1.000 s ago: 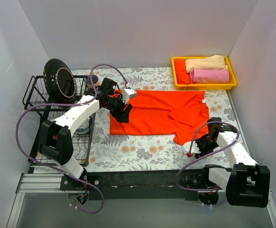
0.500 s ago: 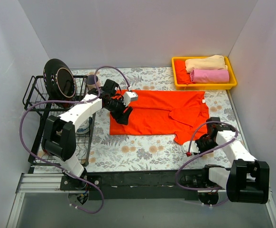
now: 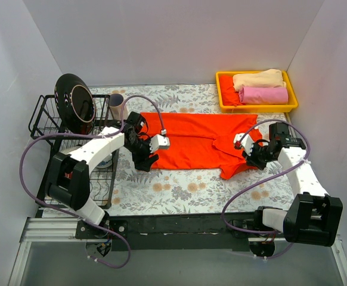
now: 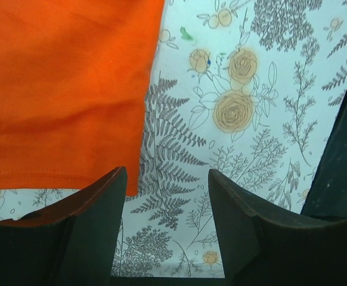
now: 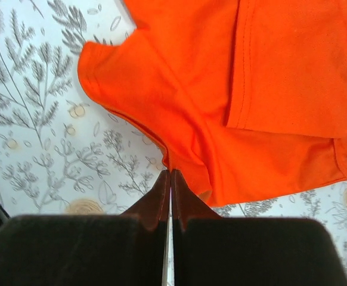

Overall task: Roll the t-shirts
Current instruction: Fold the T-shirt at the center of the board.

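Observation:
A bright orange-red t-shirt (image 3: 200, 143) lies spread flat on the flowered table. My right gripper (image 3: 249, 158) is shut on the shirt's near right edge. In the right wrist view the cloth (image 5: 233, 89) is drawn up in a fold to the pinched fingertips of the right gripper (image 5: 171, 173). My left gripper (image 3: 144, 164) hovers open at the shirt's near left corner. In the left wrist view that corner (image 4: 66, 89) lies just beside the left finger, and nothing sits between the fingers of the left gripper (image 4: 166, 179). Beige (image 3: 258, 78), pink (image 3: 263, 95) and orange-red (image 3: 227, 89) bundles lie in the tray.
The yellow tray (image 3: 257, 108) stands at the back right, just beyond the shirt. A black wire rack (image 3: 48, 119) with a dark round pan (image 3: 73, 98) fills the left side, with a cup (image 3: 116, 106) next to it. White walls close in on three sides.
My right gripper has shut on the shirt's near right edge and moved up and a little toward the back of the table. My left gripper has slid toward the near left corner.

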Tool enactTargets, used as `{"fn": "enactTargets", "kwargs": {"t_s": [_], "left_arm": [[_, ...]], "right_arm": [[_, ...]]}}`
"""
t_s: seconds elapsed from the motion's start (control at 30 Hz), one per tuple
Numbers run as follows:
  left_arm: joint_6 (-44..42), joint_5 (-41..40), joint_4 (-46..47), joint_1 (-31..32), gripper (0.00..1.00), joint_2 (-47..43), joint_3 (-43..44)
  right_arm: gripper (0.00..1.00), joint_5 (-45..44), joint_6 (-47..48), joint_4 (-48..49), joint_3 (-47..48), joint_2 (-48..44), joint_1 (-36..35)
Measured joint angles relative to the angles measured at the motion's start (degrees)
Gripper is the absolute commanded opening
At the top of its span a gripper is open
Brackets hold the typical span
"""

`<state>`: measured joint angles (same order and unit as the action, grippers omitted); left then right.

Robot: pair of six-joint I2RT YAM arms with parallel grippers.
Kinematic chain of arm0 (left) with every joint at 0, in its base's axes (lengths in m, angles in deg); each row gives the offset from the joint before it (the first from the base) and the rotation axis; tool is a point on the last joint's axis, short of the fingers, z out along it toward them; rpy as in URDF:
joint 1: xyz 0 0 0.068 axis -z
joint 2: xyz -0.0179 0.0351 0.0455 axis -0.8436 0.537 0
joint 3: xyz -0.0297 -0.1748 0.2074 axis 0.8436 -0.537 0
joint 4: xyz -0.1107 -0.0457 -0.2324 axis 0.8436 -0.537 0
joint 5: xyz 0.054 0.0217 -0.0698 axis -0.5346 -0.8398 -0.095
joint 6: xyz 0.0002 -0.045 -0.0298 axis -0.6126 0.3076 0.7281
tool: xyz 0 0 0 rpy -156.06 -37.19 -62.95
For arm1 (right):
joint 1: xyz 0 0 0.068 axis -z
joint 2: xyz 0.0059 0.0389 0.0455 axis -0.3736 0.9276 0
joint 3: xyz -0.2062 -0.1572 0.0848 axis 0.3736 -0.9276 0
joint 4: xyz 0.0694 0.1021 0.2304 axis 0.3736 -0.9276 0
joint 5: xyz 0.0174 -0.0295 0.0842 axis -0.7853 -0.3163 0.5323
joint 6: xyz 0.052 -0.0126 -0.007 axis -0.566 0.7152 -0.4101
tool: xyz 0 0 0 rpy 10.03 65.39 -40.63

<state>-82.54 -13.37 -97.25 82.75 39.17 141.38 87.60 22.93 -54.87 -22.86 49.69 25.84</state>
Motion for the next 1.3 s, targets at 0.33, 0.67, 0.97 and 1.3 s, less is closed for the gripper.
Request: {"fn": "enactTargets", "kwargs": {"t_s": [0.33, 0.67, 0.97, 1.3], "left_arm": [[-5.38, -4.2, 3.21, 0.0, 0.46, -1.77, -5.86], [-9.29, -9.97, 10.08, -0.02, 0.38, -0.9, -10.14], [-12.33, -13.14, 14.47, -0.02, 0.16, 1.77, -12.55], [-13.35, -13.68, 13.07, -0.02, 0.0, 1.73, -12.17]], "right_arm": [[0.01, 3.58, -14.25, 1.25, 0.46, -2.03, 0.0], [0.01, 3.56, -17.42, 1.36, 0.57, -2.25, 0.0], [0.01, 3.06, -18.1, 1.46, 1.7, -1.25, 0.0], [0.01, 0.9, -18.53, -0.83, 1.68, -5.49, 0.0]]}}
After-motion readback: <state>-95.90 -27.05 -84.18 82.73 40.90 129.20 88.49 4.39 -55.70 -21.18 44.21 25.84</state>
